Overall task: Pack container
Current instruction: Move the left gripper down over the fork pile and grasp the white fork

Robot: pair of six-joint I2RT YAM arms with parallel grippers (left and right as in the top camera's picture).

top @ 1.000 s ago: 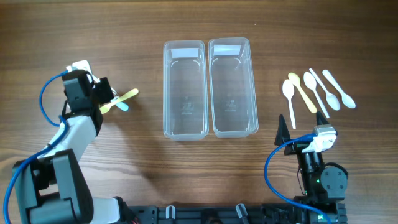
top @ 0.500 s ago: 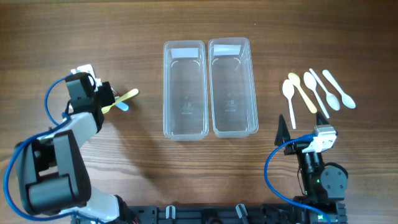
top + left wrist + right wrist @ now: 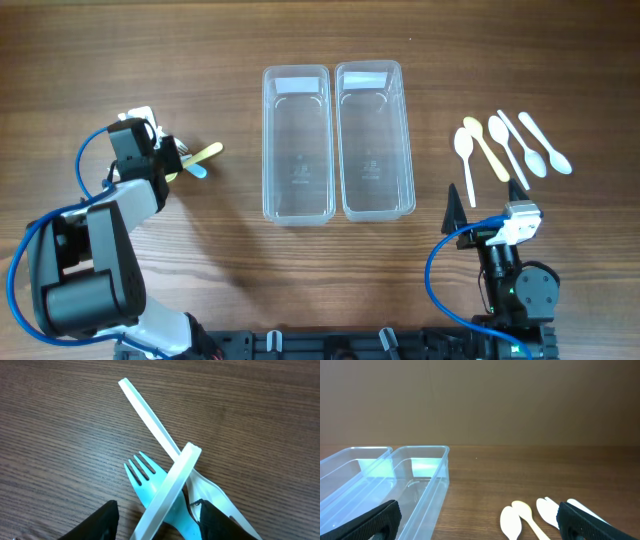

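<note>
- The blue fork (image 3: pixel 150 487) lies flat on the wooden surface (image 3: pixel 200 60), far over on the left. It is well apart from the boxes.
- A pale stick (image 3: pixel 172 482) lies across the top of the fork. A white piece (image 3: pixel 147 410) lies crossed under the pale stick. All three touch and make one little heap.
- I think these things are very light. They look like thin, hard plastic, so they may be slippery. They could bend or snap if they are squeezed too hard.
- A good place to take hold looks like the spot where the handles cross, pinching their thin edges. More than one piece may come up, or one may slip out.
- The left end effector (image 3: pixel 159 510) sits low over the heap with its fingers apart, one on each side. I can see a bit of bare wood beside one finger, so it is not clamped on anything yet.
- The left box (image 3: pixel 297 170) and the right box (image 3: pixel 375 170) stand side by side in the middle. They are clear and have nothing in them, so the packing has hardly begun.
- On the right lie a yellow spoon (image 3: pixel 488 150) and a white spoon (image 3: pixel 464 145), with more white ones just beside them.
- The right end effector (image 3: pixel 480 525) is wide apart and holds nothing. It hangs near the spoons.
</note>
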